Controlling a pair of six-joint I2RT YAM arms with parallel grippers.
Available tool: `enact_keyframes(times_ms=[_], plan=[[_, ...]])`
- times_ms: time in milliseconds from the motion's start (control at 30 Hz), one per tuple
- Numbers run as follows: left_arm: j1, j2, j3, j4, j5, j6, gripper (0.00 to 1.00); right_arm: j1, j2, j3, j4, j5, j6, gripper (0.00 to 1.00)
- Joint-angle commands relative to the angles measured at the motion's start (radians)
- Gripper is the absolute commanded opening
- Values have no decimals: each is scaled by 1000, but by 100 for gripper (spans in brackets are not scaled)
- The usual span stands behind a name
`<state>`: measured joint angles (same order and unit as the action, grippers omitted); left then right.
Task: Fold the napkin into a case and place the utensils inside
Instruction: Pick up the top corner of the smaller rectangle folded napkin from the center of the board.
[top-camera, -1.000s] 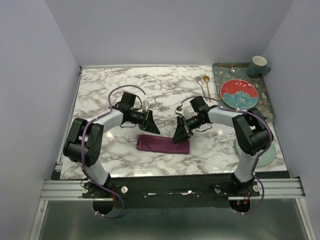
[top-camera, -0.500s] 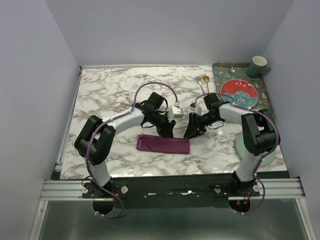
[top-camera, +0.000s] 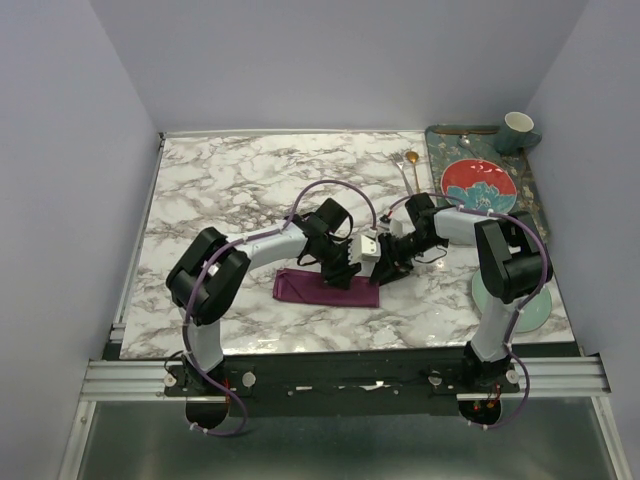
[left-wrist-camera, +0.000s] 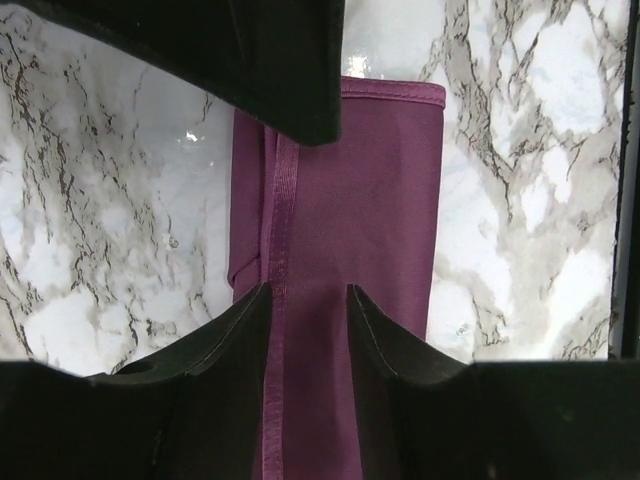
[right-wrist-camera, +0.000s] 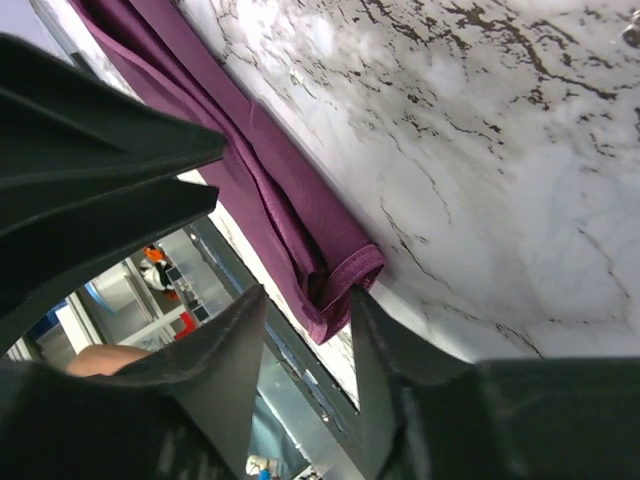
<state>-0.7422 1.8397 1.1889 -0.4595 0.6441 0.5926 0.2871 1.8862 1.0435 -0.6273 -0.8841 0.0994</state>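
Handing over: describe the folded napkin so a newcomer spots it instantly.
Start at the marble table, near middle, where the two arms' jaws nearly meet. The napkin lies beneath them: a flat, narrow strip running left to right, the only cloth and the only plum-purple thing there.

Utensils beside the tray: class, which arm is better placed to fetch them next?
Right. The utensils lie beyond the napkin toward the tray, on the right gripper's side; the left arm would have to reach across.
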Motion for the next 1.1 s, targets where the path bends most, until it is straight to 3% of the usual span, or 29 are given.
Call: enact_keyframes(times_ms=[0, 633, 1067], plan=[[-8, 21, 24, 15, -20, 33, 46, 4, 16, 21, -23, -36, -20, 41], [-36, 35, 58, 79, 37, -20, 48, 4, -25, 18, -34, -147, -44, 32], [-39, 43, 48, 104, 84, -48, 39, 4, -25, 16, -29, -196, -47, 30]])
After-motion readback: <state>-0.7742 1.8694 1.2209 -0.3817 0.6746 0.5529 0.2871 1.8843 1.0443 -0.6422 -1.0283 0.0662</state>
